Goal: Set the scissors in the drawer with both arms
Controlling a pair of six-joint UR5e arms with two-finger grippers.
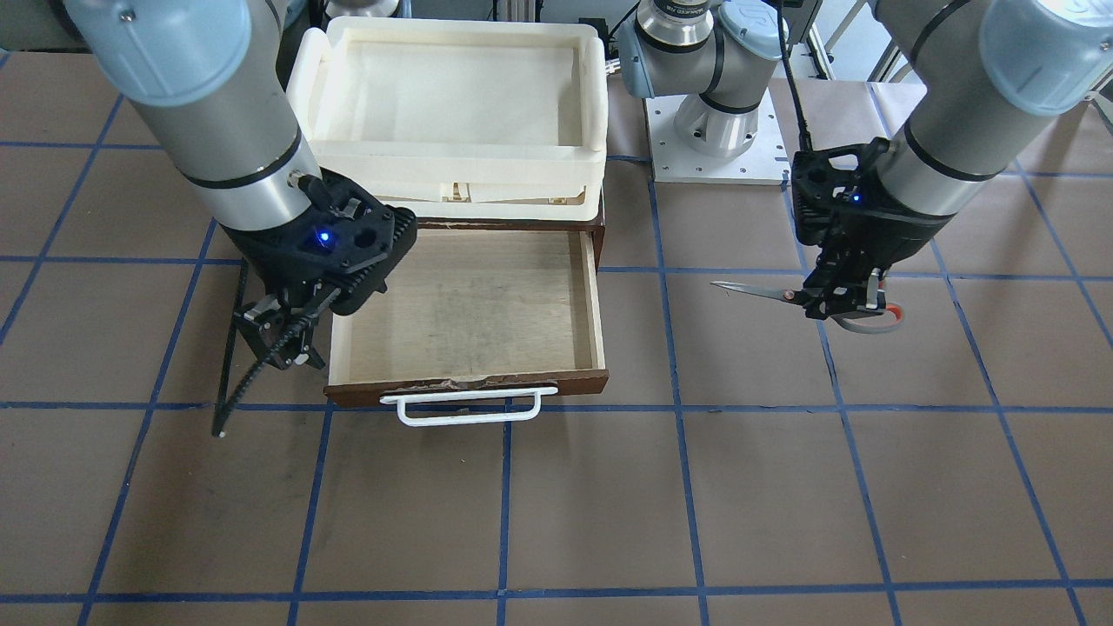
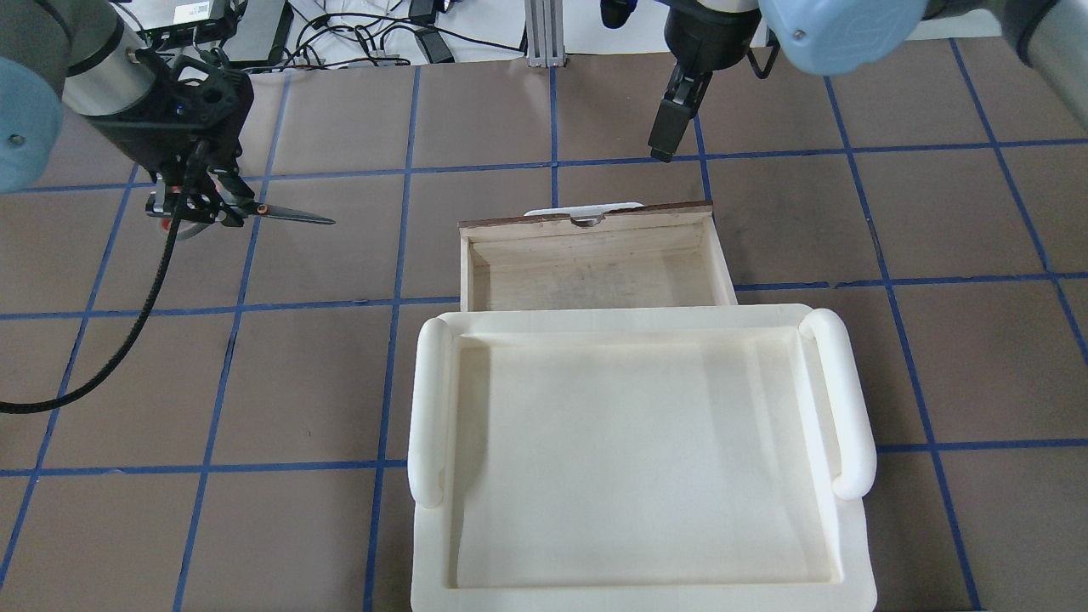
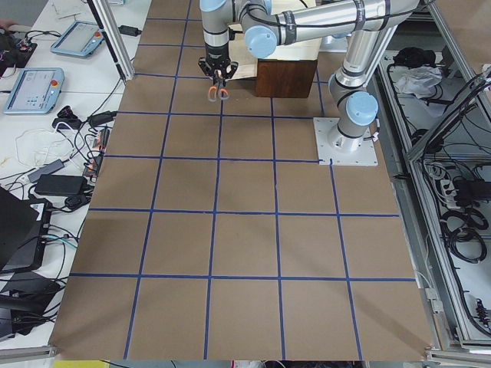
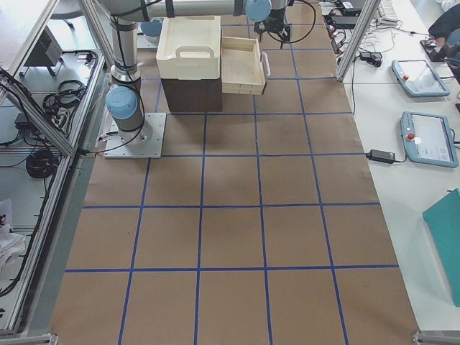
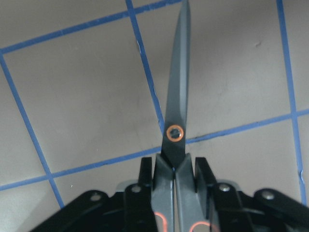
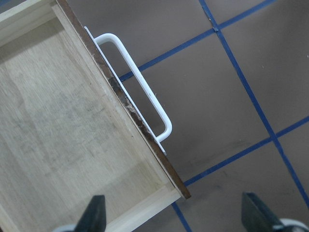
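From across the surface [image 1: 783, 487], my left pincer [image 1: 848, 300] is clamped on the scissors [image 1: 752, 291] at the handles. Their blades lie level and point toward the drawer [image 1: 598, 304], which is well apart from them. The drawer stands pulled out, its white handle [image 1: 469, 407] facing away from my base. My right pincer [image 1: 278, 339] hangs just beside the drawer's far side, fingers spread and gripping nothing. A cream tray [image 1: 452, 174] sits on top of the cabinet behind the drawer.

From overhead, the scissors are off to my left over the blue grid lines, tips toward the drawer. My right pincer is out beyond the drawer front.

From the left end, the orange loops show under my near arm.

From the right end, the drawer juts out beside the tray.

My left wrist camera shows the blades together, handles pinched between my fingers.

My right wrist camera shows both fingertips far apart above the drawer's front corner and handle.
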